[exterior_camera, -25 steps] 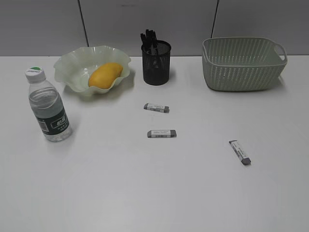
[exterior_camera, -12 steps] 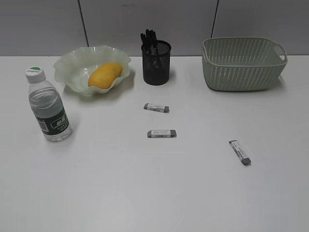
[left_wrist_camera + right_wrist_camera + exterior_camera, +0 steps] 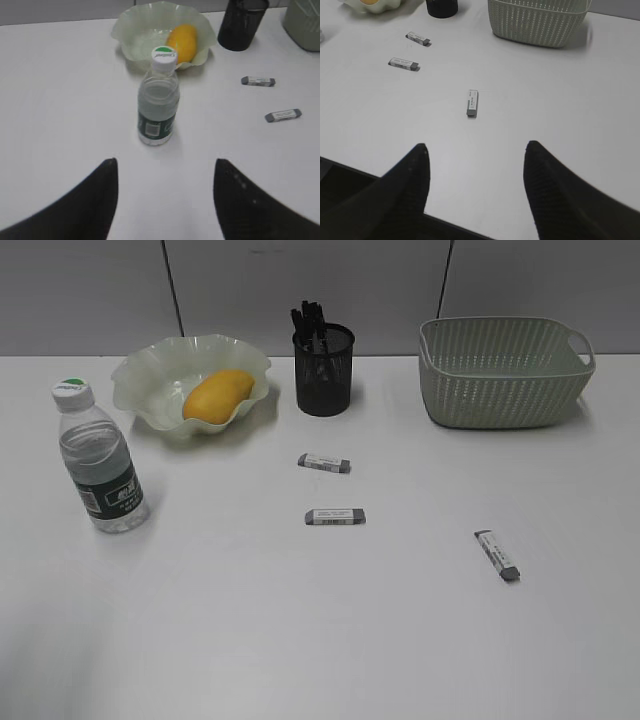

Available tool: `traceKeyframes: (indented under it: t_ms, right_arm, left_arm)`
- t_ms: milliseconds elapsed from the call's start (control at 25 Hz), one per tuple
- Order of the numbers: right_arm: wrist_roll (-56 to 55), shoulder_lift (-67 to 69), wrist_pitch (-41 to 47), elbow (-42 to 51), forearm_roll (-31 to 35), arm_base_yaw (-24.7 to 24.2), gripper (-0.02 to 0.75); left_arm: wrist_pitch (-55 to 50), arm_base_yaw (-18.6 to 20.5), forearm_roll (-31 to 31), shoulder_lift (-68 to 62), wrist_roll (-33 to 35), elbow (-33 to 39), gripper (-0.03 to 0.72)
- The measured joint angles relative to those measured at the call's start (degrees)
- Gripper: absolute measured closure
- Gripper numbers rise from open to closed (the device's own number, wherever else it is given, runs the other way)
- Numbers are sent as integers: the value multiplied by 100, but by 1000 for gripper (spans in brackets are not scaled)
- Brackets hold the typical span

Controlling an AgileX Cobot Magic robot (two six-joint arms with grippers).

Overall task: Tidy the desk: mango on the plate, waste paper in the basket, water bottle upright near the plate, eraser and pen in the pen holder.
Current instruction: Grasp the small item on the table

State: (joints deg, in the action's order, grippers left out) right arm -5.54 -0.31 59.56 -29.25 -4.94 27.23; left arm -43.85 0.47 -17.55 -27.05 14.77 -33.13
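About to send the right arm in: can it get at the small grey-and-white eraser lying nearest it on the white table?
Probably yes. The right gripper is open, and only bare white table lies between it and the small grey-and-white eraser.

White table (image 3: 300,640) with bottle (image 3: 100,465), erasers (image 3: 335,516).

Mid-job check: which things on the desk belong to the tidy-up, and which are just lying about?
Job:
mango
plate
water bottle
pen holder, pens inside
basket
three erasers

Lying about:
nothing; no waste paper visible.
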Motion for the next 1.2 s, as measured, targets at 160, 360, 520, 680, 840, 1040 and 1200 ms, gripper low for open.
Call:
traceKeyframes:
  t_ms: [160, 360, 520, 680, 840, 1040, 1200]
  right_arm:
    - [0, 0, 0, 0, 0, 0, 262]
    - [0, 0, 0, 0, 2, 0, 273]
    - [0, -6, 0, 0, 2, 0, 273]
    - [0, -6, 0, 0, 2, 0, 273]
    - [0, -6, 0, 0, 2, 0, 273]
    - [0, -6, 0, 0, 2, 0, 281]
    - [0, -6, 0, 0, 2, 0, 306]
  left_arm:
    - [460, -9, -1243, -1576, 1292, -479, 134]
    - [581, -554, -1894, -3207, 2300, -1519, 92]
    - [1040, -1639, -1737, -4193, 2597, -2327, 94]
    - [1395, -2663, -1438, -5399, 2638, -3032, 95]
    - [1367, -3267, -808, -6632, 2649, -3745, 96]
    - [1208, -3595, 329, -7703, 2655, -4277, 106]
    - [1157, -3613, 545, -8273, 2978, -4332, 121]
